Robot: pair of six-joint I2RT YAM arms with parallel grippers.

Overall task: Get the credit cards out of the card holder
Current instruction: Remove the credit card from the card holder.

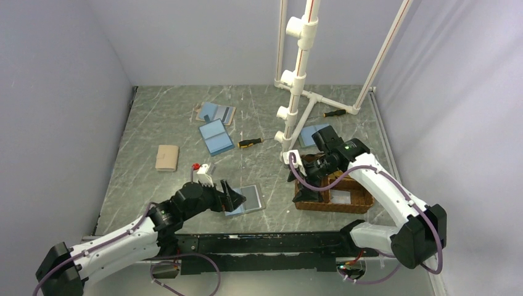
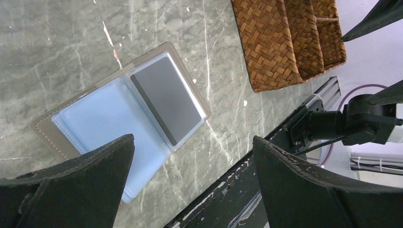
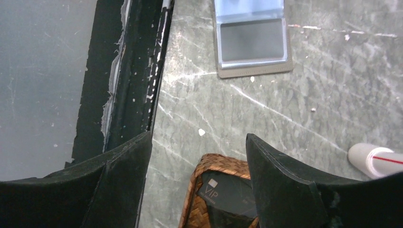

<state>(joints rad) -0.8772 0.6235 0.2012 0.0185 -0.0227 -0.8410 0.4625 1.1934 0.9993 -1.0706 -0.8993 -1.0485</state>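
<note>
The card holder [image 1: 250,201] lies open near the front edge, light blue inside with a tan rim [image 2: 102,118]. A dark grey credit card [image 2: 166,100] sits in its right leaf, also seen in the right wrist view [image 3: 252,40]. My left gripper [image 1: 230,197] hovers open at the holder's near edge [image 2: 192,140], one finger over the blue leaf, holding nothing. My right gripper [image 1: 307,185] stands open above the wicker tray [image 3: 223,164], nothing between its fingers [image 3: 198,137]. A black credit card marked VIP [image 3: 223,190] lies in the tray below it.
The brown wicker tray [image 1: 361,200] sits front right [image 2: 280,42]. Further back lie other blue holders [image 1: 216,137] [image 1: 217,113], a tan closed one [image 1: 167,157], two screwdrivers [image 1: 250,142] [image 1: 333,113] and a white pipe frame [image 1: 296,92]. A black rail [image 1: 265,242] runs along the front.
</note>
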